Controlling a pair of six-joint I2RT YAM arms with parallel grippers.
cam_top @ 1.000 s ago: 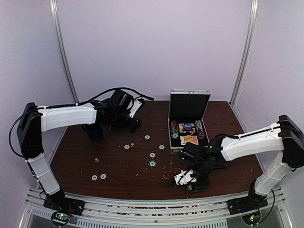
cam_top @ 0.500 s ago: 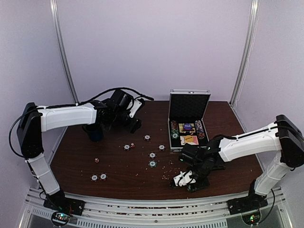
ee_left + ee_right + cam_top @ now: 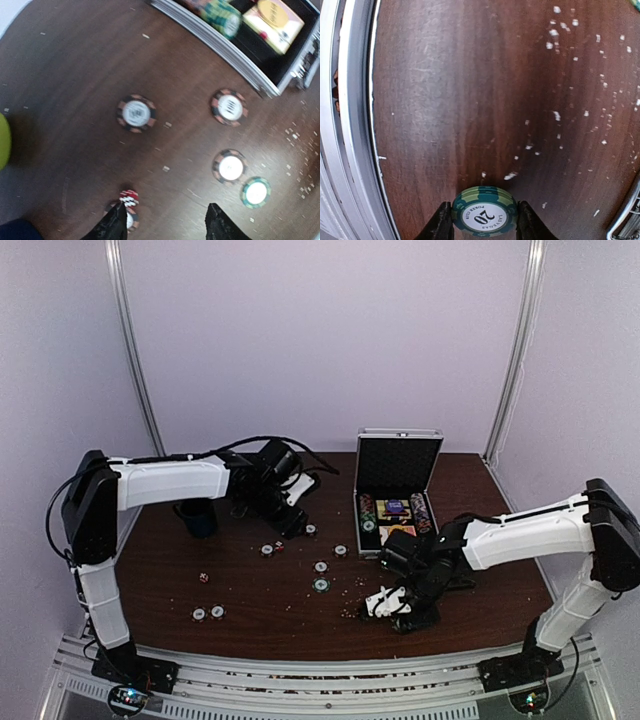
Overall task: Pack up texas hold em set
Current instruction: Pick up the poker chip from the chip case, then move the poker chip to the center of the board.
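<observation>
Seen from above, my left fingers [image 3: 300,518] hang over the middle of the bench [image 3: 260,590] beside one loose chip, while my right fingers [image 3: 385,602] sit low near the bench's near edge, right of centre. The silver briefcase [image 3: 399,462] stands open at the far right, lid upright, with chips and card boxes in its tray. Loose poker chips [image 3: 321,585] are scattered to its left and nearer, and a dark blue mug [image 3: 200,518] stands at the far left. On the left wrist camera my fingers [image 3: 116,222] are spread wide and empty. One chip lies by the left tip and four more lie beyond, short of the briefcase corner. On the right wrist camera my fingers [image 3: 444,224] are clamped around a green 20 chip [image 3: 484,212] by the bench's near rail.
</observation>
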